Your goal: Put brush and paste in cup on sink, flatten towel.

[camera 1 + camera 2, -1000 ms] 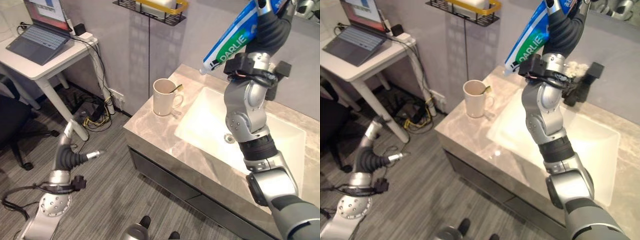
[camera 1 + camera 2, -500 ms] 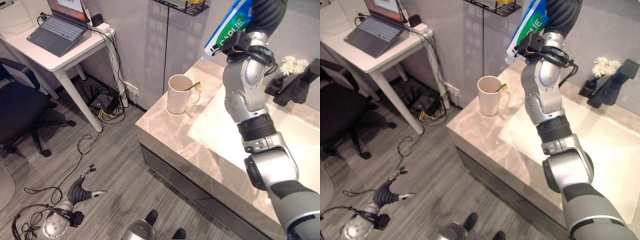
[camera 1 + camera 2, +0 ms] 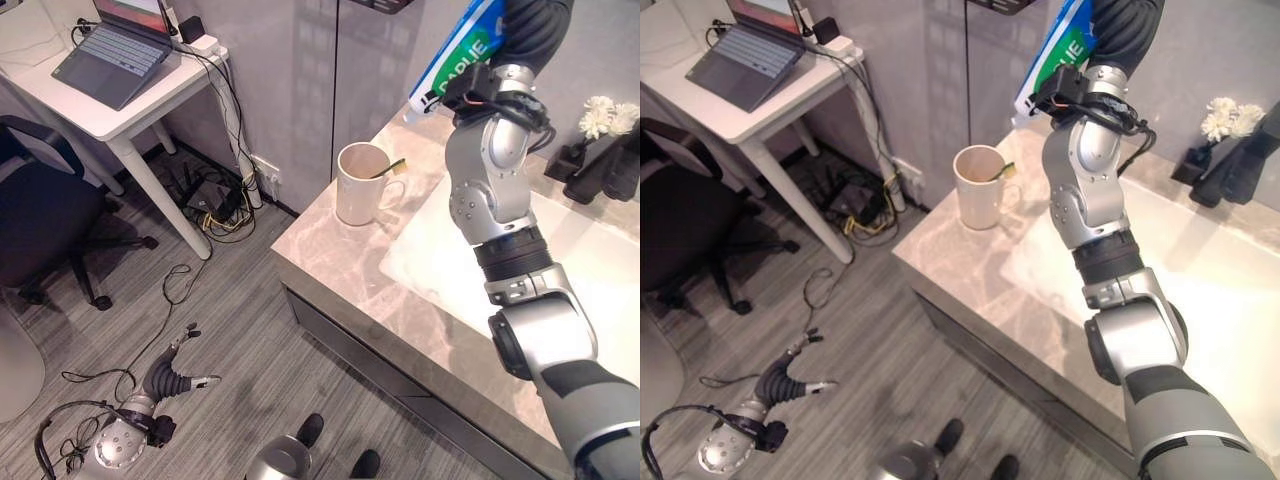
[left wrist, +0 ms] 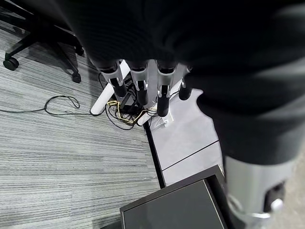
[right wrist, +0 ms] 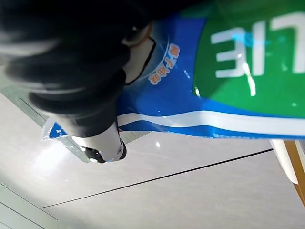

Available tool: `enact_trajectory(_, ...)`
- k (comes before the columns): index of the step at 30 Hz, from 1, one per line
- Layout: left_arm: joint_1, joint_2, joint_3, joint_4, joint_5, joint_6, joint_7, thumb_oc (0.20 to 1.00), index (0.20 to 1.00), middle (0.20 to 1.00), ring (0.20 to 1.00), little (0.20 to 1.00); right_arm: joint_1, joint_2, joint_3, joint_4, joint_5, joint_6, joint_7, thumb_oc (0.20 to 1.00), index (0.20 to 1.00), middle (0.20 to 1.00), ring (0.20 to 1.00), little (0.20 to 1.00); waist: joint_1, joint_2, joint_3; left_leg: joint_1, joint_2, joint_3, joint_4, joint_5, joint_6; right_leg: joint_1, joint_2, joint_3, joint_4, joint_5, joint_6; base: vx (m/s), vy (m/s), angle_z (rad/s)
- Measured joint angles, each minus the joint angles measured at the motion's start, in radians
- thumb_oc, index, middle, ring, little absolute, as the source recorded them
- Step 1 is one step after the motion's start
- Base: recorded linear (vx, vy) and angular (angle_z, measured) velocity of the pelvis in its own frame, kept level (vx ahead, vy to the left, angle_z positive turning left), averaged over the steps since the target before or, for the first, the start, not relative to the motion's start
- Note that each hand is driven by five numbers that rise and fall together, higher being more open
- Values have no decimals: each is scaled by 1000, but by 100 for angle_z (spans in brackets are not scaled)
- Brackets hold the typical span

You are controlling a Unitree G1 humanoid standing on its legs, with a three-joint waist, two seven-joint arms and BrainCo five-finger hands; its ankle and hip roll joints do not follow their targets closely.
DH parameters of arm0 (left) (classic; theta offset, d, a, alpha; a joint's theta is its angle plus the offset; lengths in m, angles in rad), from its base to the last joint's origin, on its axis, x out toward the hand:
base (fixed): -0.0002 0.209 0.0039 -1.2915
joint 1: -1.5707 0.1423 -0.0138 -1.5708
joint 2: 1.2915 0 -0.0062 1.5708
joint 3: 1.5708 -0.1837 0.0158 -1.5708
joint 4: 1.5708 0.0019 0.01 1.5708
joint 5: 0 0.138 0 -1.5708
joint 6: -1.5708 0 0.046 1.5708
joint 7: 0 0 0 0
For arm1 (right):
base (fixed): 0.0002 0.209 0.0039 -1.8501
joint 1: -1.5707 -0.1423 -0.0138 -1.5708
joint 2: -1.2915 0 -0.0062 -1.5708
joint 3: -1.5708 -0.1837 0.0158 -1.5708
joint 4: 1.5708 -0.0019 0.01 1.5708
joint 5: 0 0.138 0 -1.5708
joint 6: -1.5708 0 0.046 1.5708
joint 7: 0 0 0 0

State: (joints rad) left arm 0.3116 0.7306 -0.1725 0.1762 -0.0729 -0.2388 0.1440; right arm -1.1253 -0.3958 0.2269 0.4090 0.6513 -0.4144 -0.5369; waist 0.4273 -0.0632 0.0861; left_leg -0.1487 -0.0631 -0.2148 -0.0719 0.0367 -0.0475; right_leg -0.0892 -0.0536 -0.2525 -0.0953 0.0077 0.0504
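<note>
A cream cup (image 3: 360, 185) stands on the marble counter (image 3: 330, 250) left of the sink basin (image 3: 600, 270). A toothbrush handle (image 3: 392, 168) sticks out over the cup's rim. My right arm reaches high over the counter. Its hand (image 5: 101, 140) is shut on a blue and green toothpaste tube (image 3: 455, 55), thumb across it. The tube slants with its capped end down, above and to the right of the cup. My left hand (image 3: 185, 372) hangs low near the floor at the lower left, with its fingers (image 4: 138, 86) straight and nothing in them.
A black tap (image 3: 610, 170) and white flowers (image 3: 605, 115) stand behind the basin. A white desk (image 3: 130, 110) with a laptop (image 3: 110, 55), an office chair (image 3: 40, 215) and loose cables (image 3: 215, 205) are to the left on the grey floor.
The camera has shifted. My left arm has dropped lower towards the floor. The right hand keeps the tube raised near the cup.
</note>
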Motion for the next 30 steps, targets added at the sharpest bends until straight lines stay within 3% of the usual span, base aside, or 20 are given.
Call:
enact_trajectory(20,0,-1,0,1,-8,0,4,1000,1000,1000,1000,1000,-2,8,3,69,0,26,1,200,200,200,200,200,2,-1,-1,-19,0,-3,3,1,1,-17,1,-3,6,1,1,0,0,0)
enact_trajectory(23,-135,-76,-58,189,-3,14,56,1000,1000,1000,1000,1000,-27,56,61,148,-1,25,13,200,200,200,200,200,-9,3,1,-25,2,4,11,1,1,-22,2,2,6,5,2,26,9,-8)
enact_trajectory(24,-135,-74,-86,92,14,8,47,1000,1000,1000,1000,1000,-83,95,68,263,0,40,12,200,200,200,200,200,-12,-6,4,-30,2,5,19,1,1,-23,4,7,8,7,2,0,0,0)
enact_trajectory(26,-110,-74,-79,29,14,-21,46,1000,1000,1000,1000,1000,-118,90,68,276,-5,46,12,200,200,200,200,200,0,-6,4,-30,1,3,18,1,1,-23,3,4,8,7,2,11,7,3)
enact_trajectory(30,-84,-66,-66,90,14,-10,46,1000,1000,1000,1000,1000,-132,90,79,265,-40,48,12,200,200,200,200,200,3,-11,4,-49,-1,0,20,1,1,-39,1,0,8,10,4,6,6,2)
